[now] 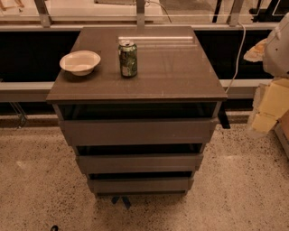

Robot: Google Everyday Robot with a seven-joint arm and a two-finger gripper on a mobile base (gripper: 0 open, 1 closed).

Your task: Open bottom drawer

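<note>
A shallow round bowl (80,62) sat near the left edge of the top, white and smooth, with a plain rim. Just right of it, but not touching it, a can (128,58) stood upright: a green printed cylinder with a silvery lid. Both rested on the cabinet (171,76), whose top was a flat, matt, dark grey-brown slab with a pale streak of reflected light toward the back. A thin white cable (238,49) dropped to the right of the cabinet. At the far right edge, well apart from the cabinet, was the gripper (267,108), a blocky cream-yellow shape below a rounded white part of the arm (277,45). I could not tell whether it was released or clenched, and it touched nothing on the cabinet.

The floor (36,180) was speckled beige stone, hard and slightly glossy. Behind the cabinet ran a grey ledge (22,88), with metal posts (140,13) rising above dark panels.

The bottom drawer (140,184) was the lowest of the three fronts, just above the floor. It was a flat, handleless, grey-brown strip that looked narrower than the middle front (140,162) and the top front (137,131) above it. A dark gap lay along its upper edge, as with the other two. A small dark bluish shape showed on the floor just beneath it.
</note>
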